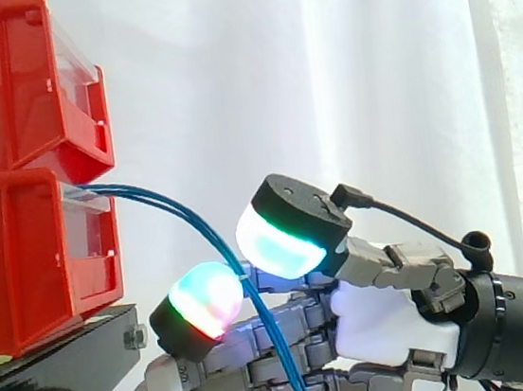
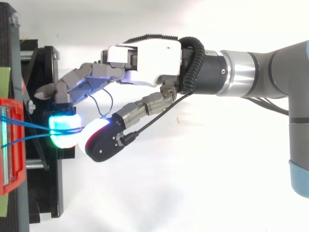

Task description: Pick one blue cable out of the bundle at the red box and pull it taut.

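Red bins (image 1: 9, 83) sit stacked on a black stand (image 1: 63, 363), and thin blue cables (image 1: 182, 210) come out of the clear front of the lower bin (image 1: 20, 254), arcing outward and then drooping. Just beside the stand, the hand (image 1: 382, 319) pinches these cables between its thumb and one glowing fingertip (image 1: 203, 303). Its other fingers lie nearly straight underneath, with the cables trailing down across them.

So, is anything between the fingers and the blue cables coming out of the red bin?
Nothing visible. The blue cables run free from the red bin straight to the hand, where its fingers pinch them.
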Controlling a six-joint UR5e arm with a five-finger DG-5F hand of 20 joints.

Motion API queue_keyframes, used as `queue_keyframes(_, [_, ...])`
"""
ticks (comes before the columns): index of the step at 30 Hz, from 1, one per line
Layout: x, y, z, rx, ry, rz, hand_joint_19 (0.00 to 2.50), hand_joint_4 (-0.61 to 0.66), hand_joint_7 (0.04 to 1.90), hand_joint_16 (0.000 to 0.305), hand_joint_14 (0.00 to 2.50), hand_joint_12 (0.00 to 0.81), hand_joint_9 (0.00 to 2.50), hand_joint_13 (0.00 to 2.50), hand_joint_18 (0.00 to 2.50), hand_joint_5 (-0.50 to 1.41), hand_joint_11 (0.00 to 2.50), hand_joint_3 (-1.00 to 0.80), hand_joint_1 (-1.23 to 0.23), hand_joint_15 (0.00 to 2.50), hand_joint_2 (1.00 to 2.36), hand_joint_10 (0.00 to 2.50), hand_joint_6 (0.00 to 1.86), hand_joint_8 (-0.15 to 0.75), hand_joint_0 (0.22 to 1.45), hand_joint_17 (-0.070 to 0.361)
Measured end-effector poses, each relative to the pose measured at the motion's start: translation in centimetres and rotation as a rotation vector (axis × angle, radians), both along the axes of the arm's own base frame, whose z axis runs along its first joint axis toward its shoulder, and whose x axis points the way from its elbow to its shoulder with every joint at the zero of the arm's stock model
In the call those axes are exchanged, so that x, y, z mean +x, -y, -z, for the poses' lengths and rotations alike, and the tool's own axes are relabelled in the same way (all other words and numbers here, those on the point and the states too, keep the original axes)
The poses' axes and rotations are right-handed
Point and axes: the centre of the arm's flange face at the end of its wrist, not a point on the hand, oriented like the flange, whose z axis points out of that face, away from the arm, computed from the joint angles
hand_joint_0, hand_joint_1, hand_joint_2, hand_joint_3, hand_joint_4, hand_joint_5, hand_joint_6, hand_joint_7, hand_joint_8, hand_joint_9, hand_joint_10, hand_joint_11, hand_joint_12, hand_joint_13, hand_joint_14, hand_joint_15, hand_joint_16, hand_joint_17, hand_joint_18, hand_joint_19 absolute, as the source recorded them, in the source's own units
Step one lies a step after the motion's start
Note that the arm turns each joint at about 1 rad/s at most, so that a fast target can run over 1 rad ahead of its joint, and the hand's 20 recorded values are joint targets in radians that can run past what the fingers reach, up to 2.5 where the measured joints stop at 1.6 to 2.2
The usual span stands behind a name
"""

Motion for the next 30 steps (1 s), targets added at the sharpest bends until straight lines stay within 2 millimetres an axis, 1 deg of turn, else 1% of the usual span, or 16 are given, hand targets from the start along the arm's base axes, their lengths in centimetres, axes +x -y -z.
queue_keyframes(4, [-0.1,0.3,0.1,-0.002,-0.009,0.001,0.14,0.19,0.94,0.048,0.00,0.352,0.63,0.31,0.21,-0.16,0.26,-0.31,-0.70,0.10,1.01,0.01,0.79,0.339,0.61,0.108])
queue_keyframes(14, [-0.1,0.3,0.0,-0.012,-0.005,0.000,0.12,0.20,0.92,0.049,0.00,0.364,0.63,0.34,0.26,-0.18,0.30,-0.16,-0.74,0.11,1.01,0.01,0.88,0.350,0.62,0.111])
queue_keyframes(22, [-0.1,0.3,0.0,-0.012,-0.006,-0.001,0.13,0.14,0.92,0.051,0.00,0.375,0.69,0.37,0.33,-0.17,0.34,-0.08,-0.78,0.11,1.02,0.01,0.89,0.364,0.62,0.115])
queue_keyframes(26, [-0.1,0.3,-0.7,-0.010,-0.004,-0.001,0.15,0.10,0.95,0.050,0.01,0.371,0.71,0.38,0.34,-0.17,0.39,-0.06,-0.81,0.12,1.02,0.01,0.89,0.364,0.63,0.112])
queue_keyframes(30, [-0.5,0.2,-2.0,-0.009,-0.033,-0.003,0.15,0.08,0.95,0.049,0.00,0.366,0.74,0.40,0.35,-0.17,0.44,-0.07,-0.83,0.12,1.02,0.01,0.89,0.363,0.65,0.110])
